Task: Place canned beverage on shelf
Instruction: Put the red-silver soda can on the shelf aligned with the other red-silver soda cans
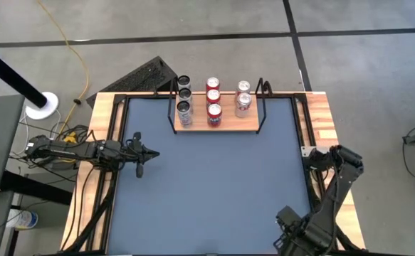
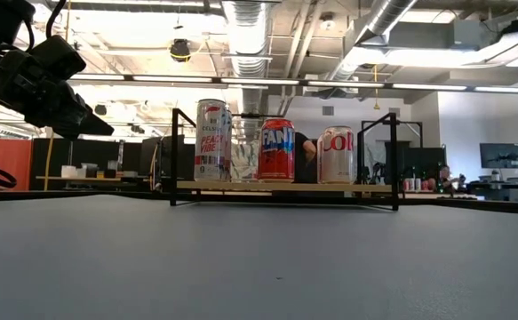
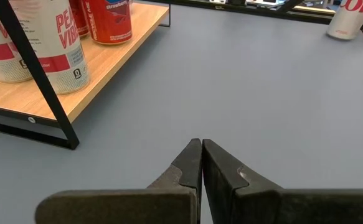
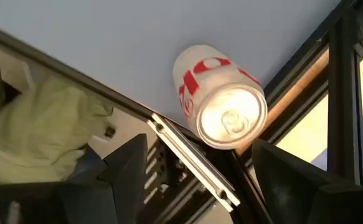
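The grey-blue surface [image 1: 207, 192] has a light-wood rim [image 1: 321, 121] along its sides. At its far edge, about the middle, the shelf [image 1: 228, 125] stands: a light-wood board in a thin black wire frame. The left arm [image 1: 72, 151] reaches in from the left side. The left gripper [image 3: 200, 144] hangs over the left part of the surface, nearer than the shelf, with its fingers [image 3: 178, 171] clenched tight on nothing. The right arm [image 1: 339, 174] is folded over the near right corner. There the right gripper [image 4: 200, 149] points down, its fingers [image 4: 128, 165] spread apart and released. Eight cans stand upright on the shelf in three rows running near to far: three silver cans [image 1: 184, 107] on the left, three red cans [image 1: 213, 112] in the middle and two white cans [image 1: 243, 101] on the right. The canned beverage [image 4: 221, 96], white with red lettering, stands on the surface near the right edge. It is well apart from the shelf and just ahead of the right gripper's spread fingers, with a gap showing beside it.
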`<move>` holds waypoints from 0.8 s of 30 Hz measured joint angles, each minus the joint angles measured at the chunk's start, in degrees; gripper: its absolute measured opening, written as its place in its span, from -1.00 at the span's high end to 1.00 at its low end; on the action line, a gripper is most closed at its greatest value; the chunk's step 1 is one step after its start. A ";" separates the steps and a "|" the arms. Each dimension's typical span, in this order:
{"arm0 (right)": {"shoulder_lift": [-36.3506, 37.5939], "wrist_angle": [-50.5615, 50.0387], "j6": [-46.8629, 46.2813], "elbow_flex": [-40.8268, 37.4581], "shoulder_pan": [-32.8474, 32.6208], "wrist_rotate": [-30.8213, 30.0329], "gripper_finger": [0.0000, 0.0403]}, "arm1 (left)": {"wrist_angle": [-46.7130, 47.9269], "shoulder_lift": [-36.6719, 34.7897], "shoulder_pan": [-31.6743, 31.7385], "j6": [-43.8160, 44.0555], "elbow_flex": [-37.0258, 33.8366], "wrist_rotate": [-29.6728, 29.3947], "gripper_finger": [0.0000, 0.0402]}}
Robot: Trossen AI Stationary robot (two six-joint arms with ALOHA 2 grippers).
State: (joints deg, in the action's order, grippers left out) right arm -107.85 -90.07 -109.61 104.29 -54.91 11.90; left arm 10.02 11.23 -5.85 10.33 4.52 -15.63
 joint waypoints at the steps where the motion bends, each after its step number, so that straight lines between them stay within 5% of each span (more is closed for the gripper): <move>1: 0.03 0.06 0.38 -0.15 0.38 -0.01 -0.37 | 0.00 0.01 0.01 -0.01 0.02 0.00 1.00; 24: 2.13 0.25 -1.72 -1.73 -3.52 -2.78 -0.37 | 0.00 -0.01 0.00 0.00 0.00 -0.01 1.00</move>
State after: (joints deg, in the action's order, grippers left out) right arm -105.72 -89.82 -111.33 102.57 -58.43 9.12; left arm 10.02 11.22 -5.85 10.33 4.51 -15.64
